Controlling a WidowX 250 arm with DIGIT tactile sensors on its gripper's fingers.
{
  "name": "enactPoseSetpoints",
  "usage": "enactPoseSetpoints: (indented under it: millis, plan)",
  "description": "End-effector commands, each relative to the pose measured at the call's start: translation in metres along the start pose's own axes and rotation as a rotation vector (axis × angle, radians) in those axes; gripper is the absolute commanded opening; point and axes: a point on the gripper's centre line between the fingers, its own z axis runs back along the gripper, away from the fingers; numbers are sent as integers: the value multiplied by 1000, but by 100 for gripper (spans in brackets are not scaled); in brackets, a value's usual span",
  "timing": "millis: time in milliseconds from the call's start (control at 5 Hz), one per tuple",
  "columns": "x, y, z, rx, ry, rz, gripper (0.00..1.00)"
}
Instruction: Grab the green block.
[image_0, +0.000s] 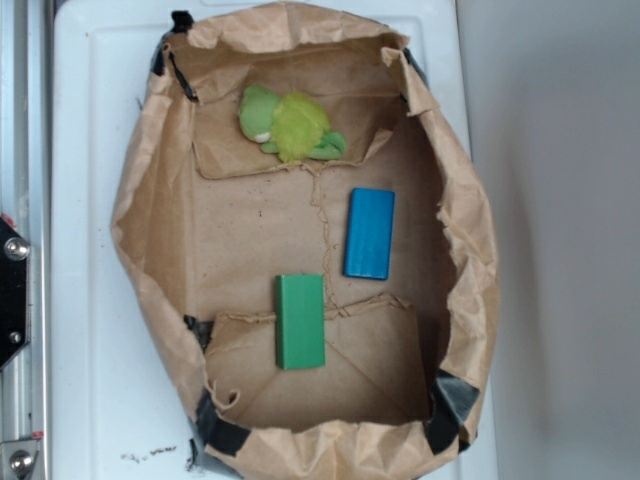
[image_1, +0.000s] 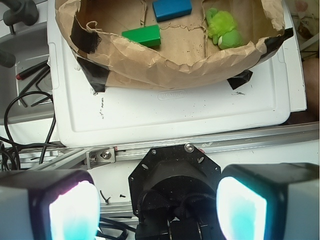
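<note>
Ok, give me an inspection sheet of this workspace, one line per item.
Surface: white tray carrying a brown paper bag rolled down into an open basin, black tape at its corners.
Job's things: green block lies flat on the bag floor, untouched, apart from the other items.
Clutter: blue block flat on the bag floor; plush toy at one end of the bag.
Gripper: gripper open, fingers wide apart, outside the bag and off the tray, holding nothing.
Cables: black cables beside the tray in the wrist view.
Surroundings: metal rail along the tray edge; grey wall.
</note>
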Motion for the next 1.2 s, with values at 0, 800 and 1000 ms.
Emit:
enactPoseSetpoints:
  millis: [0,800,1000]
  plan:
    - [0,0,0,0,0,0,100]
    - [123,36,-87,100,28,-7,100]
    - [120,37,-110,88,8,-18,100]
